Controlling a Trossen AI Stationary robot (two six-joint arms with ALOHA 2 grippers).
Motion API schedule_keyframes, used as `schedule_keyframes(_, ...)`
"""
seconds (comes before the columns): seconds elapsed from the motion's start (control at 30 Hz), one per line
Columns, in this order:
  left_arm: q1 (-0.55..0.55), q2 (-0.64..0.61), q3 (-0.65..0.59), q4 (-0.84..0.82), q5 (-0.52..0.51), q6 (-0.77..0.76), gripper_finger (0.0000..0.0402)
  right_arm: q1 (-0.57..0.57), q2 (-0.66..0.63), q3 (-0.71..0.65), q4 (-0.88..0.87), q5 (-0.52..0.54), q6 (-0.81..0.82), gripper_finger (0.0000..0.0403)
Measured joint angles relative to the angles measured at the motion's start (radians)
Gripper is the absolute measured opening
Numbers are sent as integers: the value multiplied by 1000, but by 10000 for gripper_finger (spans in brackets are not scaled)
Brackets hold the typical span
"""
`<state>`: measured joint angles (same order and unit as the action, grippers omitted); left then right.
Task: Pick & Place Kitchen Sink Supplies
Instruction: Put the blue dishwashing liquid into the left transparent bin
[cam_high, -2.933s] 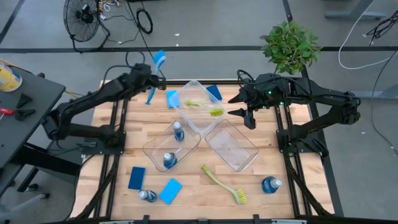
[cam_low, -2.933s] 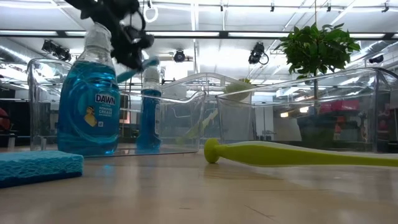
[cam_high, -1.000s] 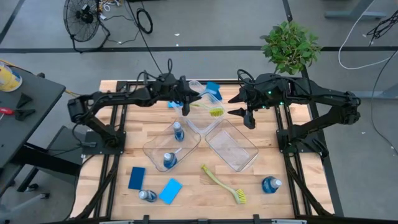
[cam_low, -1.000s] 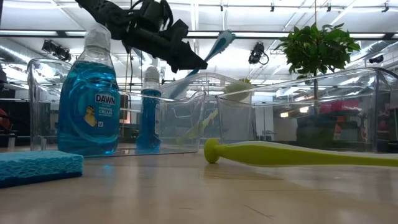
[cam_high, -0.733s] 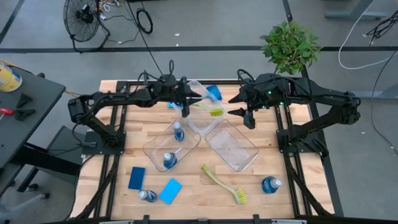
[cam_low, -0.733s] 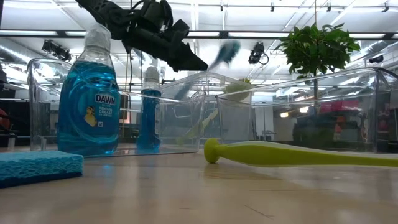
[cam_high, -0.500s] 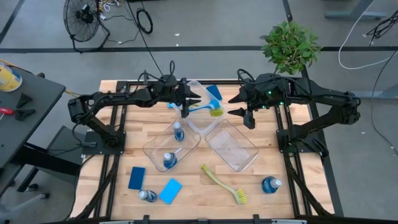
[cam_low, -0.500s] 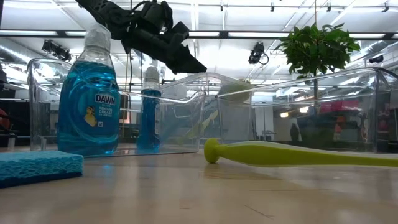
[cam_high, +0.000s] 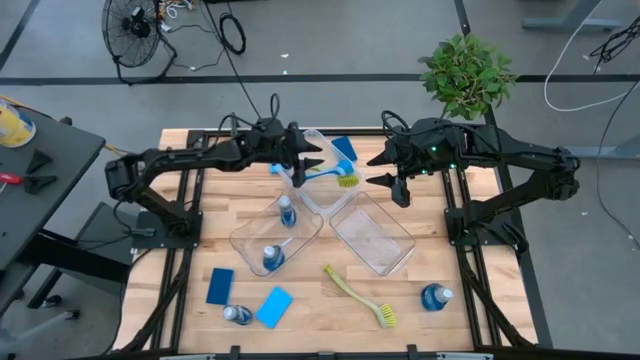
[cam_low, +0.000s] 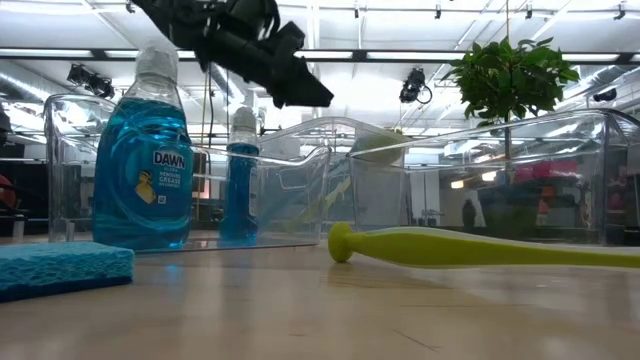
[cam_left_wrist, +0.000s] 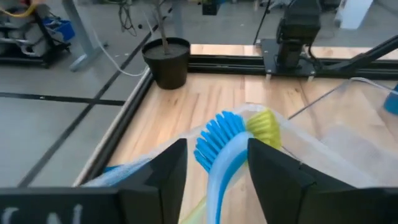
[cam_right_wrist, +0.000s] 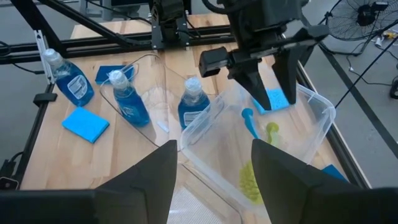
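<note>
A blue dish brush (cam_high: 330, 170) lies in the far clear bin (cam_high: 308, 135) beside a yellow-green brush (cam_high: 348, 181). In the left wrist view its blue bristle head (cam_left_wrist: 221, 134) rests against the yellow-green head (cam_left_wrist: 264, 124). My left gripper (cam_high: 312, 160) hovers open just above this bin's left end, and its handle (cam_right_wrist: 249, 121) shows below the fingers (cam_right_wrist: 252, 78). My right gripper (cam_high: 395, 180) waits open, high over the table's far right part. The middle bin (cam_high: 245, 240) holds two bottles of blue liquid (cam_high: 287, 212).
An empty clear bin (cam_high: 400, 250) lies right of centre. Near the front edge are a dark-blue sponge (cam_high: 220, 285), a light-blue sponge (cam_high: 274, 306), two loose bottles (cam_high: 435, 296) and a yellow-green brush (cam_high: 360, 295). Two blue sponges (cam_high: 343, 147) lie by the far bin. A potted plant (cam_high: 467, 75) stands far right.
My left gripper has opened over the far bin and let go of the blue brush. The brush, held slanting with its head up a second ago, has fallen into the bin and lies beside the yellow-green brush.
</note>
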<state>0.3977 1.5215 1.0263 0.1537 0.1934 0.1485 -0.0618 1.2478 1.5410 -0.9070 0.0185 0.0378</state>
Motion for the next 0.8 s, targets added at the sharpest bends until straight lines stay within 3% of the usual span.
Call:
schedule_keyframes(0.33,-9,-45,200,-330,-208,20,225,0,0,0,2,0,-3,208)
schedule_keyframes(0.8,-27,-45,497,-784,-190,-7,229,0,0,0,2,0,6,208)
